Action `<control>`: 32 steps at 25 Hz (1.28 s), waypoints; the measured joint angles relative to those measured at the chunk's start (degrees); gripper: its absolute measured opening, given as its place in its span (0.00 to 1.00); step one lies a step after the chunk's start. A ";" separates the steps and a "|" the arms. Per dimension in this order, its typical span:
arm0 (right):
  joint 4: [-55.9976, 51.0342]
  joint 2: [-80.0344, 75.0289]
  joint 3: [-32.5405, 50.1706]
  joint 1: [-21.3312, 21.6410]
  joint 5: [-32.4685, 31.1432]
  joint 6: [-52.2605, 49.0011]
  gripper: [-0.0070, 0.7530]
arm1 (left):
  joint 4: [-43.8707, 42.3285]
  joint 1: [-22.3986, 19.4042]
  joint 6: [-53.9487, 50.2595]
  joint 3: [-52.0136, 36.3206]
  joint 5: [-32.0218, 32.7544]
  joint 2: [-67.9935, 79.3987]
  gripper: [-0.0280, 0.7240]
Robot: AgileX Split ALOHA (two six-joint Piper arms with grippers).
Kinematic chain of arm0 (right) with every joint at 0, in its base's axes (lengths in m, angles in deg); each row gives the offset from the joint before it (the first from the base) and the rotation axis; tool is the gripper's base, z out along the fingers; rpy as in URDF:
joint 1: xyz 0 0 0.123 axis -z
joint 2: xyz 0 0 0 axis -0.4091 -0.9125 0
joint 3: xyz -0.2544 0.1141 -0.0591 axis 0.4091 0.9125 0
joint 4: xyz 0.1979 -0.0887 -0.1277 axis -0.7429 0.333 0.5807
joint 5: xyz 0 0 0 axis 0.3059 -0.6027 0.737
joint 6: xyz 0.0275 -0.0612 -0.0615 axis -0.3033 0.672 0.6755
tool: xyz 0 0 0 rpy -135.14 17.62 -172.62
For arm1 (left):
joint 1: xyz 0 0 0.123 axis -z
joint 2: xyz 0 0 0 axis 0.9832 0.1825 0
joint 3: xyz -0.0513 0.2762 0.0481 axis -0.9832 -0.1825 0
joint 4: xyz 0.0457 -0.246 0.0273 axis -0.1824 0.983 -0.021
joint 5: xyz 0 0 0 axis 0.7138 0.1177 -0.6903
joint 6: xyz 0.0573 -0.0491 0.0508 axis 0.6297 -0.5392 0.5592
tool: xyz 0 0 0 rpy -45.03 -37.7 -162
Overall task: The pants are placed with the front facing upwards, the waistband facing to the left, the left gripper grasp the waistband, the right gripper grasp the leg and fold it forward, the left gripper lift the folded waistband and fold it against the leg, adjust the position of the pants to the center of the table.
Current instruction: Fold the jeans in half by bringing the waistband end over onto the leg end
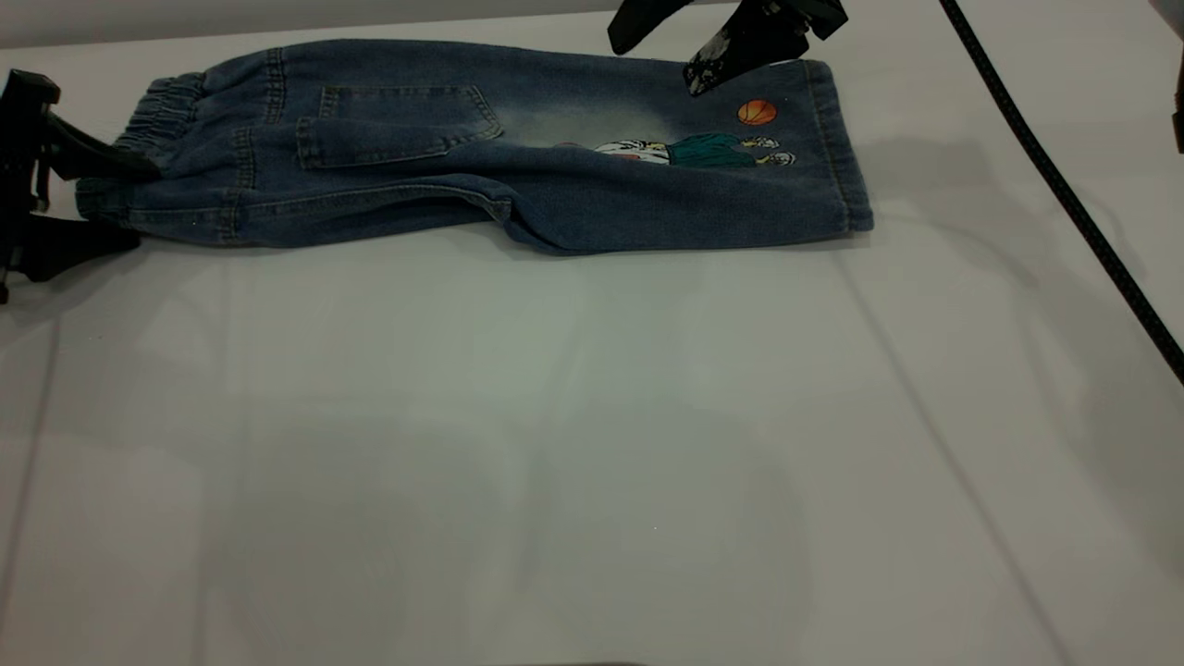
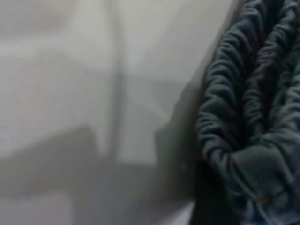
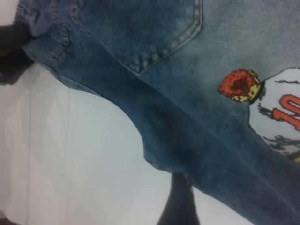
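Pants (image 1: 481, 157): folded lengthwise, one leg laid over the other, lying flat at the far side of the table (image 1: 592, 444); they span the gap between the two grippers.
Waistband (image 1: 162, 116): ruched elastic end, right at the left gripper; in the left wrist view its gathered folds (image 2: 248, 108) fill one side of the picture, with bare table alongside.
Left gripper (image 1: 88, 199): at the table's left edge, jaws spread; upper finger (image 1: 92, 159) lies against the waistband edge, lower finger rests on the table just under the pants' near corner. Not clamped on cloth.
Leg (image 1: 703, 176): topmost layer, printed side up, hem cuff directly below and just past the right gripper.
Cartoon print (image 1: 694, 151): with the orange ball (image 1: 757, 112), just beneath the right gripper's tips.
Right gripper (image 1: 661, 65): raised above the far edge of the leg near the cuff, jaws apart, holding nothing.
Patch pocket (image 1: 398, 125): between the grippers, nearer the left one; its stitched corner (image 3: 140, 42) shows in the right wrist view.
Black cable (image 1: 1064, 194): runs across the table to the right of the right gripper.
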 joint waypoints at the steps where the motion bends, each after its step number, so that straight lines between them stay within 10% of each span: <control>1: -0.59 0.00 0.00 -0.41 0.00 0.00 0.68 | 0.00 0.00 0.00 0.00 -0.23 0.06 0.48; 6: -2.24 0.00 -0.05 -4.20 4.28 -0.12 0.68 | -0.36 0.00 0.00 0.00 -0.93 0.46 0.16; 20: -2.47 -1.64 -0.64 -15.76 23.15 -0.42 0.68 | -13.74 0.17 -0.26 -8.06 1.04 -21.92 0.15; 32: -1.37 -11.48 -9.46 -24.28 17.37 -0.71 0.68 | -19.30 0.39 -2.13 -10.46 5.87 -39.56 0.15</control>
